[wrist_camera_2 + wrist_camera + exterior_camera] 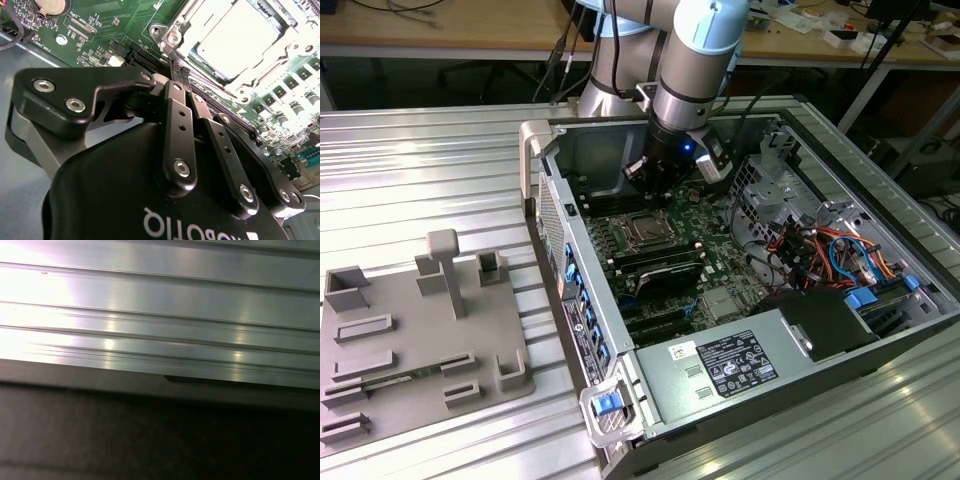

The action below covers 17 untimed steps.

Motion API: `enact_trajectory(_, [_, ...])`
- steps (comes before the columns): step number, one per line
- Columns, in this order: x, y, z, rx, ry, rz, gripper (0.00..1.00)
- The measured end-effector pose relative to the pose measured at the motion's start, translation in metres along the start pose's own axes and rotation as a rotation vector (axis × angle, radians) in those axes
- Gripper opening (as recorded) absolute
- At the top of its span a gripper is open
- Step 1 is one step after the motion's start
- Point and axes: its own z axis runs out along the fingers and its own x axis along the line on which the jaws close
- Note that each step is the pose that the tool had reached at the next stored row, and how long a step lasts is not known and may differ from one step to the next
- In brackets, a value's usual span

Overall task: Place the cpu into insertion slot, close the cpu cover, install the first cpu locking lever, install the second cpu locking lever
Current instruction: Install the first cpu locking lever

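The counter (430,170) is a ribbed metal top, and on it lies an open computer case (880,330) with a grey fixture tray (420,340) beside it, toward the exterior view's left. The arm (705,60) reaches down into the case over the green board (710,270).

In the exterior view the slot (645,232) sits on the board just below the arm's end. In the second wrist view the cpu (240,40) lies flat inside the slot, its pale metal top showing bright and level. So the first step looks done.

The cover (295,37) appears to lie down over the chip's edges, its silvery frame ringing the metal top with the centre cut-out open over it. I judge the cover closed, or very nearly so, though glare washes out much of the frame and I cannot be sure it is fully seated.

The levers are harder to read. Thin metal parts run along the socket's near edge, but I cannot tell whether either lever is latched. Those two steps may be what is left.

The gripper (180,75) hangs just beside the socket's near corner, close above the board. Its two black fingers (177,115) lie pressed together at the tips, clenched with nothing visible between them. Whether the tips touch a lever cannot be told.
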Motion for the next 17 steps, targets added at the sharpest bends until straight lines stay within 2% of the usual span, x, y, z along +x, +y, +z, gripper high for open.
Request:
enact_trajectory(7, [0.0042, 0.0004, 0.0, 0.0, 0.0001, 0.0, 0.11])
enact_trajectory(17, [0.0049, 0.0005, -0.0004, -0.0001, 0.0, 0.0, 0.11])
